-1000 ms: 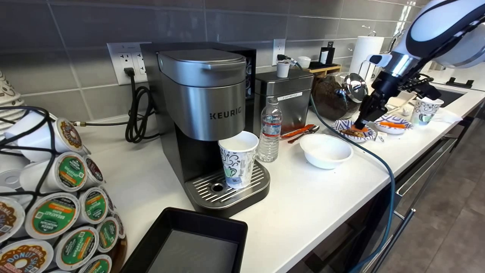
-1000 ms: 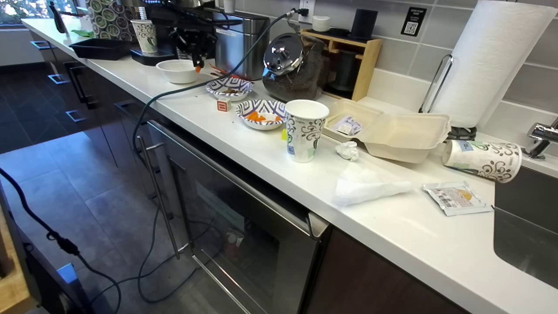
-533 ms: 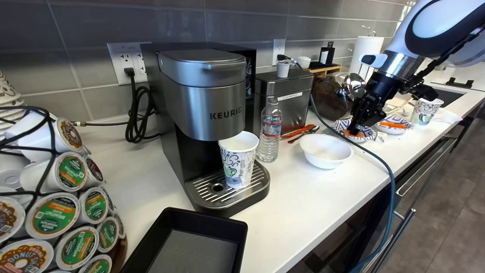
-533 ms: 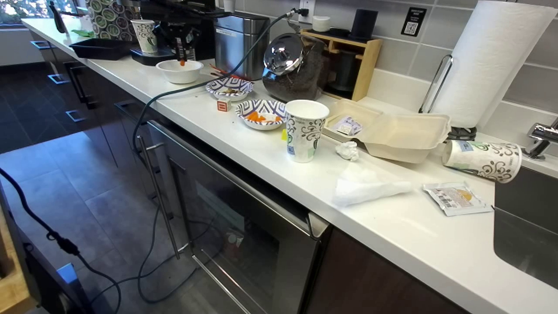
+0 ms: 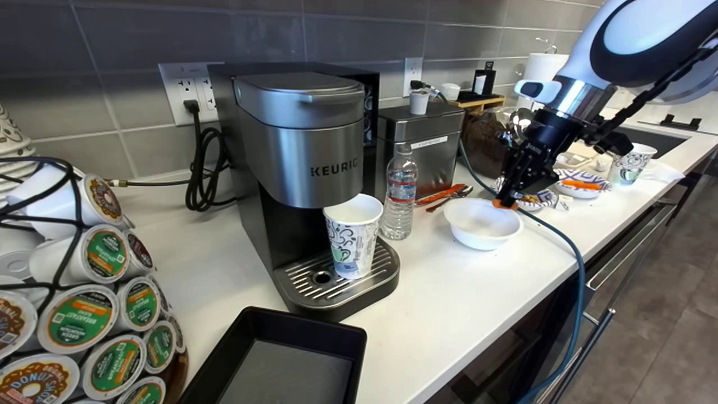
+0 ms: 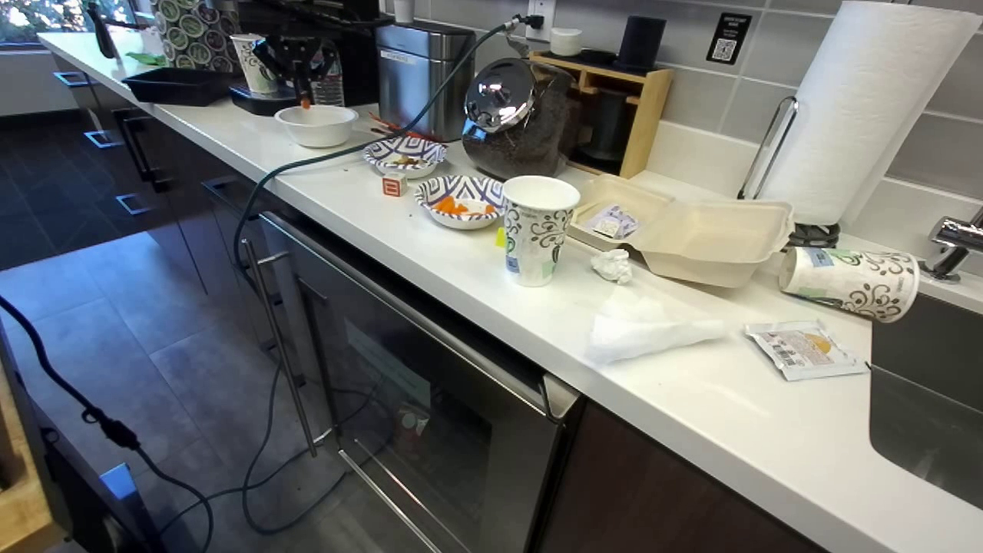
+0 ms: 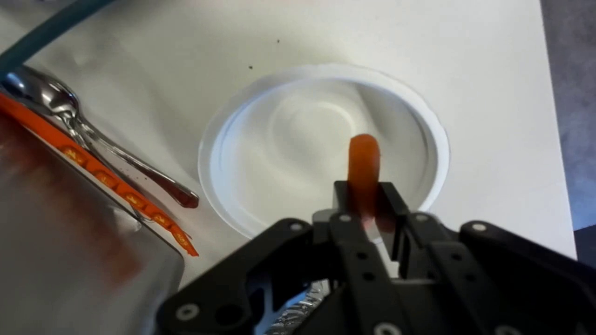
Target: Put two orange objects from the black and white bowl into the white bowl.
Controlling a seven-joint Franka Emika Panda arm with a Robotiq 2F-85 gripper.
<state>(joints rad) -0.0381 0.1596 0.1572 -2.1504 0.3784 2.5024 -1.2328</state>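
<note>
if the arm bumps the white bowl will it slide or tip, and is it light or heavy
The white bowl is probably light for its size, since it looks thin-walled. A bump would likely slide it, as the countertop looks smooth. Pressing hard on its rim might tip it, because the bowl narrows downward in both exterior views.

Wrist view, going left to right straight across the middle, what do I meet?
Metal box, orange-red strip, spoon handle, left rim of the white bowl, orange object, right rim of that bowl, floor.
</note>
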